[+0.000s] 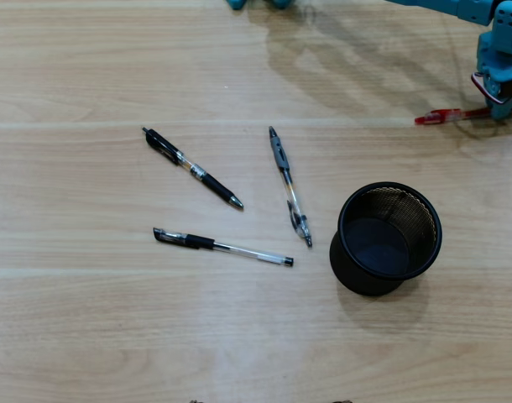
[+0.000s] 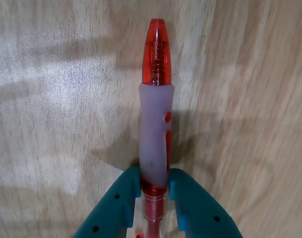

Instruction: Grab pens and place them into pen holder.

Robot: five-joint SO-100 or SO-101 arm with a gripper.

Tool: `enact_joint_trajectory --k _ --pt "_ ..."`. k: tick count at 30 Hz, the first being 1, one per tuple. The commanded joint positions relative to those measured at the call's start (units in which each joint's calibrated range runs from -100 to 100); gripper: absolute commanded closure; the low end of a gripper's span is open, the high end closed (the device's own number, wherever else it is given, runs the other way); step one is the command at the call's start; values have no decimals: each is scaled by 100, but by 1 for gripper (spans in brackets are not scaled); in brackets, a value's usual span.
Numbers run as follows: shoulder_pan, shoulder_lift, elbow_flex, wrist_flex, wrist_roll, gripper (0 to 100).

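Note:
My gripper [image 2: 155, 176] is shut on the red pen [image 2: 155, 124], its teal fingers [image 2: 122, 198] pinching the barrel just behind the pale grip sleeve. In the overhead view the gripper [image 1: 494, 107] is at the far right top, with the red pen [image 1: 441, 116] sticking out to the left, low over the wood. Three black pens lie flat on the table: one slanted at the left [image 1: 191, 167], one nearly upright in the picture at the middle [image 1: 289, 185], one lower [image 1: 222, 247]. The black mesh pen holder [image 1: 348, 264] stands upright at the right, with no pen visible inside.
The light wooden table [image 1: 113, 336] shows bare wood in front and to the left of the pens. The teal arm [image 1: 457, 8] reaches in along the top right edge and casts a shadow over the top middle.

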Motion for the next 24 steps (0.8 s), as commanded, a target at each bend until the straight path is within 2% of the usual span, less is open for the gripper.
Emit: enact_joint_trajectory --k 1,6,9,18,24 --pt "71 -72 -255 389 -37 98" --pt "87 -360 -1097 1051 -37 98" --pt "135 -791 -1450 1077 -37 98" --pt "264 -2786 -997 1094 -497 98" --pt "546 -4020 35 802 -764 98"
